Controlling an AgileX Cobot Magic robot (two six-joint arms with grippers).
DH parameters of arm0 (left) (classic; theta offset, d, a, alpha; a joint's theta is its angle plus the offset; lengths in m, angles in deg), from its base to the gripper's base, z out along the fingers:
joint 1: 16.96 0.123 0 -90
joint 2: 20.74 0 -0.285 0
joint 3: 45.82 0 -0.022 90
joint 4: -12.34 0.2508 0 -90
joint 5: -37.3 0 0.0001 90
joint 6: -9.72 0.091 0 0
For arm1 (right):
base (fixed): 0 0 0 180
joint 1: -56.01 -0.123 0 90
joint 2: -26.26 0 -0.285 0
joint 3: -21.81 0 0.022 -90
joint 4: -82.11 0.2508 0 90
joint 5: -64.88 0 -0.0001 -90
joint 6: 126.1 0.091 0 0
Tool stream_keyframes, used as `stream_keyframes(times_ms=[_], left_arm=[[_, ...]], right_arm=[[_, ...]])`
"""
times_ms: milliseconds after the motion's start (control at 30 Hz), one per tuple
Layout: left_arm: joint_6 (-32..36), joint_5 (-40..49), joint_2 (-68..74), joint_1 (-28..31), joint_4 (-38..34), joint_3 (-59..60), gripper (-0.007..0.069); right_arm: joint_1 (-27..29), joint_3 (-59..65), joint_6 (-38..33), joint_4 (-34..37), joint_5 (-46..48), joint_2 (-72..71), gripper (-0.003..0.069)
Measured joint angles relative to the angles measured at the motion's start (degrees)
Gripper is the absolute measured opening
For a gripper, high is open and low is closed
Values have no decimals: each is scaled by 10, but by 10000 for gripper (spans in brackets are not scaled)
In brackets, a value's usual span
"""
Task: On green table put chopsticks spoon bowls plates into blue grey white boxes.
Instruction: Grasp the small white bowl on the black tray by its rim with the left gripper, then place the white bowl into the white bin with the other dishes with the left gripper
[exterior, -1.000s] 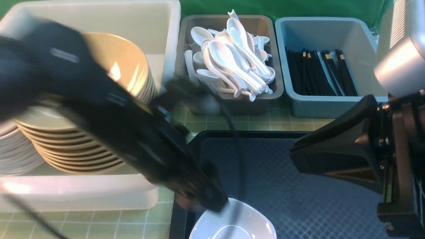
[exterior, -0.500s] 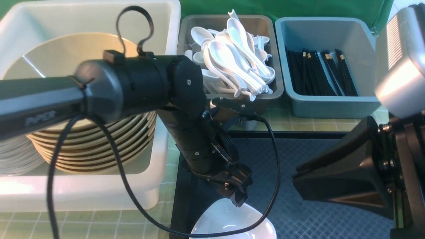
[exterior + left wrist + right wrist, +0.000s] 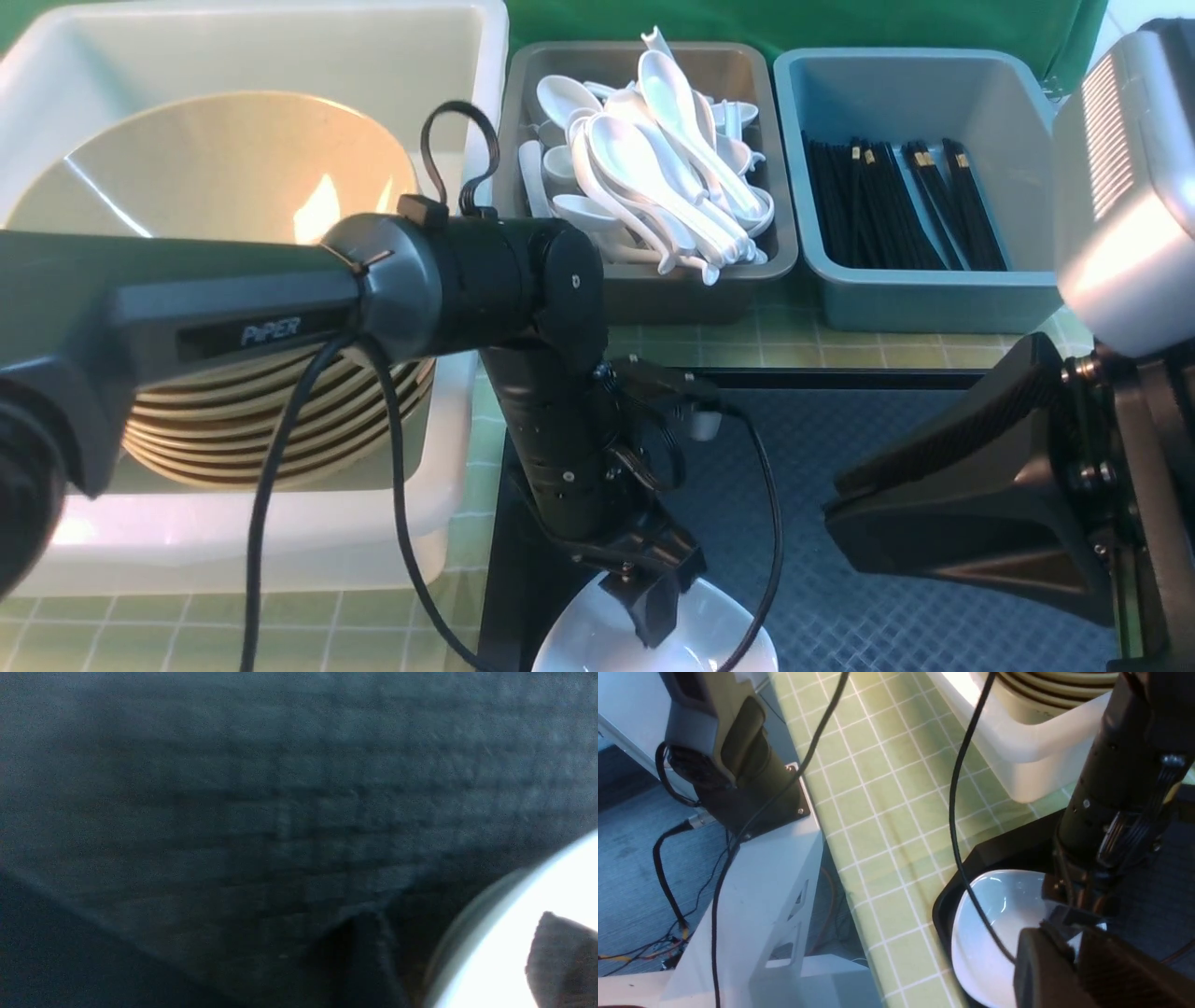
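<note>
One white plate [image 3: 709, 635] lies in the near left corner of the black tray [image 3: 840, 420]. My left gripper [image 3: 653, 616] points down at its rim, open. In the left wrist view one finger [image 3: 560, 961] is over the plate's [image 3: 495, 952] inside and the other outside the rim, with gaps on both sides. My right gripper [image 3: 831, 509] hovers shut and empty over the tray's right side, its fingers [image 3: 1041, 961] aimed at the plate [image 3: 999, 914]. Tan bowls [image 3: 215, 177] are stacked in the white box [image 3: 233, 541]. Spoons [image 3: 653, 159] fill the grey box [image 3: 653, 285]. Chopsticks [image 3: 896, 201] lie in the blue box [image 3: 924, 299].
The left arm [image 3: 280, 308] stretches across in front of the white box, and its black cable [image 3: 397, 523] hangs in a loop over the green table [image 3: 747, 341]. In the right wrist view the table's [image 3: 878, 802] edge drops to a white stand [image 3: 775, 868] and the floor.
The left arm lowered its gripper onto the plate's rim, jaws narrowing. The right arm barely moved.
</note>
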Motion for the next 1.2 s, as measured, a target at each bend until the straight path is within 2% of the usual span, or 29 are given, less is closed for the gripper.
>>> stream_keyframes(times_ms=[67,100,133,233,333,433,500,667,767,800,833,933,1033,1067,1100,1133,1167,1200], left_arm=[[5,11,5,0,-2,0,223],[7,12,7,0,1,0,133],[9,16,7,0,1,0,85],[12,35,10,0,-12,-4,50],[14,47,11,0,-14,-19,50],[14,56,-3,1,-15,-55,14],[9,55,-20,5,-14,-80,16],[-31,61,-121,67,-18,-147,15],[-50,68,-187,137,-18,-157,15],[-59,71,-223,180,-18,-157,15],[-60,72,-228,187,-18,-157,15],[-74,75,-312,312,-18,-140,15],[-79,82,-373,467,-18,-104,15],[-81,83,-379,491,-18,-98,15],[-90,82,-400,586,-19,-75,15],[-101,77,-411,644,-20,-59,15],[-104,74,-412,666,-20,-56,15],[-138,44,-420,745,-25,-24,15]], right_arm=[[0,0,-1,0,0,0,120],[0,0,-2,0,0,0,120],[0,0,-2,0,0,0,121],[0,0,-2,0,0,0,124],[0,0,-2,0,1,0,125],[0,0,-6,0,1,0,128],[0,0,-9,0,1,0,129],[0,0,-36,0,-21,0,135],[0,0,-62,13,-37,0,141],[0,0,-87,28,-47,0,141],[0,0,-87,30,-48,1,141],[0,-8,-139,71,-56,10,143],[-4,-35,-156,84,-47,36,141],[-7,-42,-157,84,-44,43,138],[-15,-58,-161,84,-36,63,127],[-23,-76,-166,85,-30,80,113],[-25,-76,-166,85,-30,82,111],[-41,-101,-170,85,-22,107,83]])
